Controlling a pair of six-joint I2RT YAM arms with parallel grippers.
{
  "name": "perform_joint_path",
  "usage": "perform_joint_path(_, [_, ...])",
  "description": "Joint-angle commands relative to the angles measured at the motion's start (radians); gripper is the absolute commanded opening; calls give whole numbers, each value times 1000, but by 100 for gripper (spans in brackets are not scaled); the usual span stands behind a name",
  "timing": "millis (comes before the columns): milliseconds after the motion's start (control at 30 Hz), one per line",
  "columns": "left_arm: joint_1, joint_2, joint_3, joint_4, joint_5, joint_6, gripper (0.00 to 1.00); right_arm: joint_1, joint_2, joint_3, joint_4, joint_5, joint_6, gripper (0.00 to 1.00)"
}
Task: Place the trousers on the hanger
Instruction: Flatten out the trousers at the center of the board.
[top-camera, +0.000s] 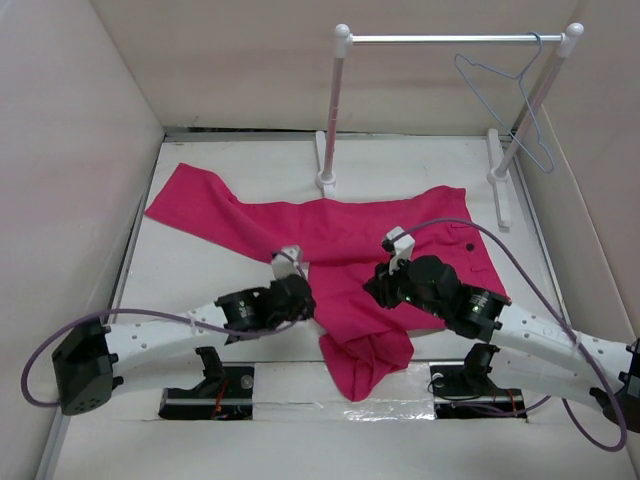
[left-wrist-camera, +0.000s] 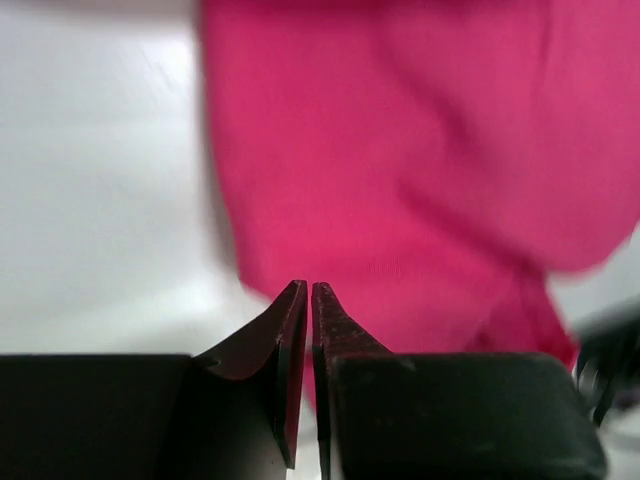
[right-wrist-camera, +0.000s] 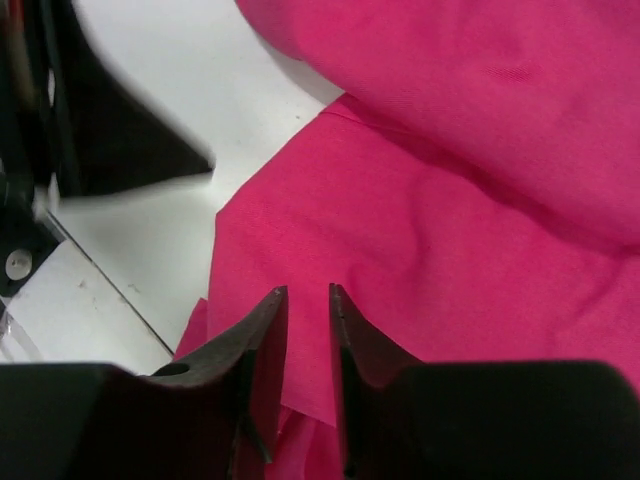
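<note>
The magenta-pink trousers lie spread flat on the white table, one leg reaching to the back left and a bunched end near the front edge. The pale-blue wire hanger hangs by its hook from the silver bar at the back right. My left gripper is shut and empty, low at the trousers' left edge; in the left wrist view its tips point at the cloth. My right gripper hovers over the cloth, its jaws a narrow gap apart with nothing between them.
A rack with white posts and a silver bar stands at the back, its feet on the table beside the trousers. Beige walls close in the left, back and right. Bare white table shows left of the cloth.
</note>
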Motion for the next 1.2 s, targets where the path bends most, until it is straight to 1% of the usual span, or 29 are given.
perform_joint_path(0, [-216, -8, -11, -145, -38, -214, 4, 5, -57, -7, -48, 81, 14, 30])
perform_joint_path(33, [-267, -4, -9, -185, -44, -251, 4, 5, -67, -16, -51, 85, 14, 30])
perform_joint_path(67, [-345, 3, -12, -198, -43, -317, 5, 5, -76, -21, -57, 79, 14, 31])
perform_joint_path(133, [-405, 37, -19, -216, -46, -374, 17, 5, -94, -24, -71, 65, 16, 31])
perform_joint_path(167, [-427, 52, -19, -207, -43, -388, 25, 5, -99, -23, -77, 65, 19, 31])
perform_joint_path(200, [-439, 87, -20, -201, -40, -402, 36, 5, -102, -21, -88, 65, 20, 31])
perform_joint_path(233, [-448, 104, -22, -186, -34, -397, 39, 5, -104, -23, -89, 83, 20, 31])
perform_joint_path(300, [-448, 162, -26, -103, -5, -361, 44, 5, -105, -26, -88, 97, 23, 31])
perform_joint_path(367, [-448, 206, -25, -63, 8, -345, 44, 5, -96, -23, -88, 101, 28, 31])
perform_joint_path(400, [-448, 250, -20, -63, 3, -343, 44, 5, -90, -23, -86, 100, 31, 32])
perform_joint_path(433, [-448, 270, -11, -66, -9, -342, 44, 5, -85, -23, -86, 98, 35, 35])
perform_joint_path(533, [-448, 319, -11, -34, -15, -336, 43, 5, -58, -26, -79, 94, 49, 41])
perform_joint_path(567, [-448, 327, -11, -8, -18, -325, 43, 5, -52, -29, -74, 95, 54, 41])
perform_joint_path(633, [-448, 353, 6, -11, -41, -334, 24, 5, -35, -44, -47, 103, 61, 41])
perform_joint_path(667, [-448, 355, 15, -44, -75, -340, 14, -4, -29, -52, -34, 106, 68, 41])
perform_joint_path(700, [-448, 348, 29, -78, -96, -342, 0, -15, -16, -61, -2, 112, 66, 40])
perform_joint_path(733, [-448, 335, 67, -121, -121, -346, 0, -24, -7, -73, 13, 111, 65, 40])
perform_joint_path(767, [-448, 316, 87, -224, -176, -350, 0, -47, 4, -76, 27, 102, 63, 40])
perform_joint_path(833, [-448, 223, 151, -335, -233, -357, 0, -67, 54, -87, 73, 74, 62, 40])
perform_joint_path(867, [-448, 185, 177, -460, -299, -363, 0, -77, 79, -90, 84, 72, 72, 40])
perform_joint_path(900, [-448, 104, 200, -519, -323, -368, 0, -101, 103, -93, 98, 72, 80, 40])
perform_joint_path(933, [-448, 63, 251, -564, -345, -357, 0, -118, 129, -96, 107, 68, 89, 40])
perform_joint_path(967, [-448, 30, 277, -652, -377, -350, 0, -136, 175, -108, 119, 59, 112, 40])
perform_joint_path(1000, [-433, -27, 306, -705, -390, -350, 0, -176, 191, -119, 159, 45, 121, 40])
perform_joint_path(1033, [-421, -50, 366, -750, -400, -343, 0, -195, 204, -133, 176, 31, 132, 40])
perform_joint_path(1067, [-421, -66, 400, -852, -423, -343, 0, -213, 223, -148, 220, -1, 153, 39])
perform_joint_path(1133, [-410, -98, 490, -967, -459, -354, 0, -265, 238, -191, 282, -9, 176, 38])
perform_joint_path(1167, [-396, -133, 516, -965, -465, -312, 0, -282, 251, -210, 306, -18, 195, 38])
